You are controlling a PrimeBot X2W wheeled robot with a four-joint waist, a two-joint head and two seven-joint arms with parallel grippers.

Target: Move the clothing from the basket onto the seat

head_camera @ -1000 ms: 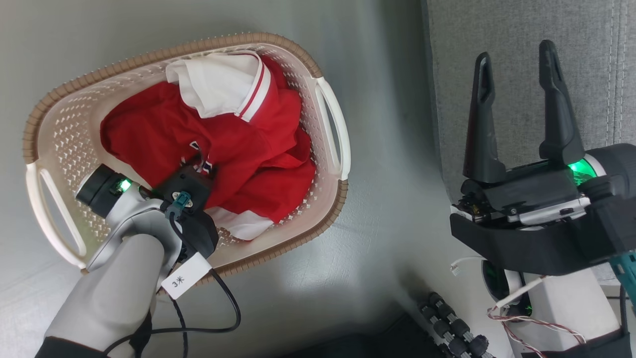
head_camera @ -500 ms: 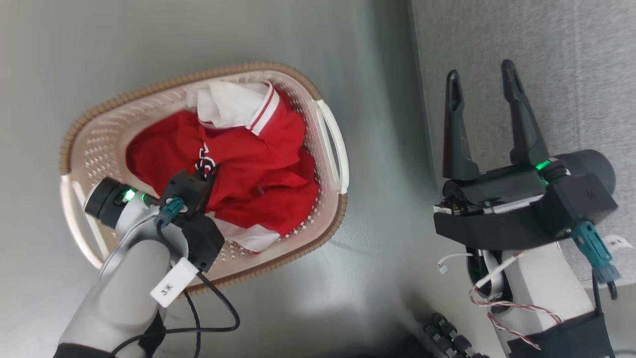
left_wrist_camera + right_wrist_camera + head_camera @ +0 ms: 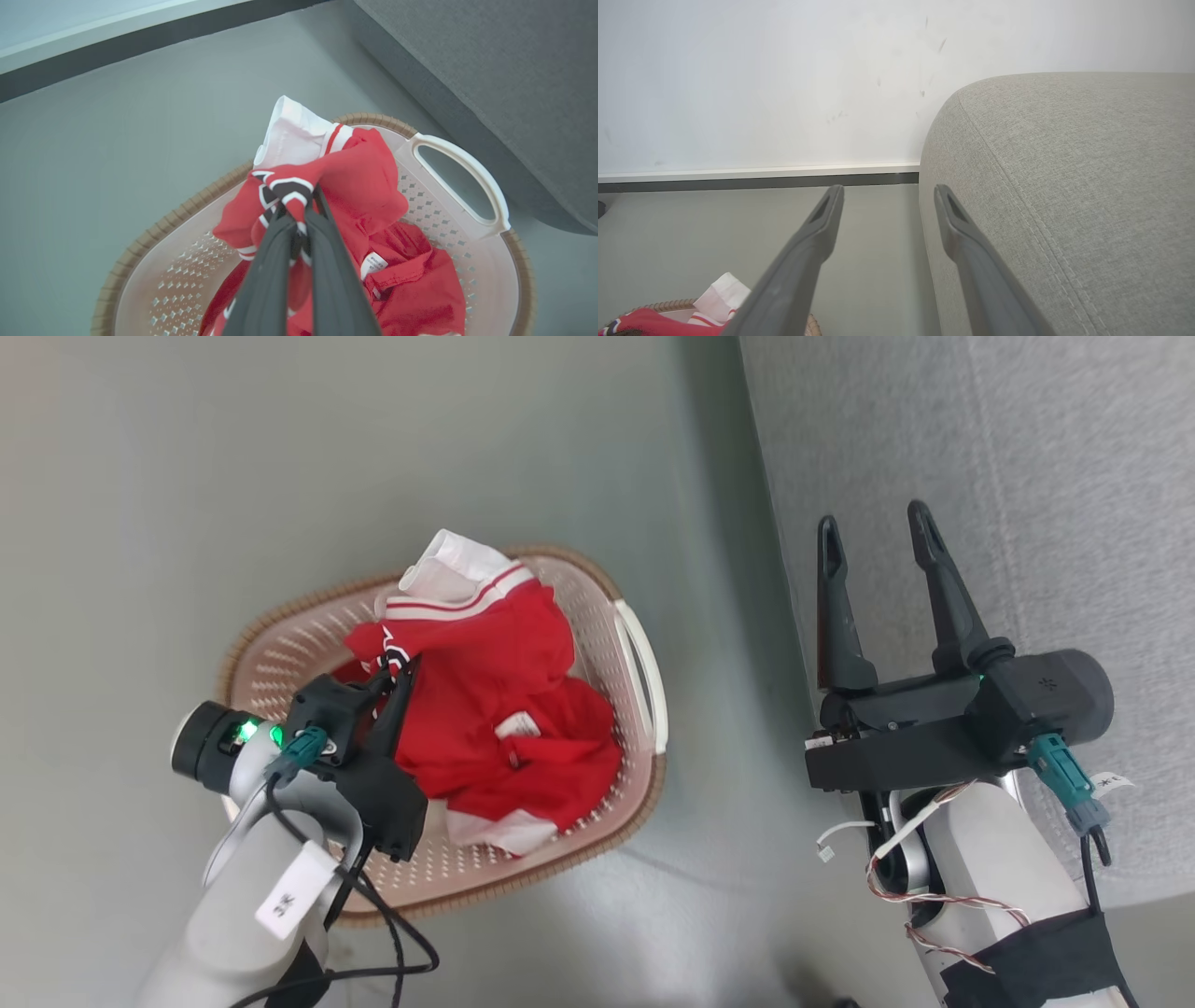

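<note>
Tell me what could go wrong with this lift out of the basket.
1. The left gripper is shut on just a small bunched fold of the lettered garment; the fold could slip free.
2. That garment drapes onto the second garment in the basket, so it may drag it out onto the floor.
3. The open right gripper hangs at the edge of the seat, on the basket's side; trailing cloth might catch on it.

Left gripper (image 3: 403, 665) pinched closed, pale left forearm (image 3: 238, 924) angled upward, right gripper (image 3: 873, 523) fingers spread wide apart
</note>
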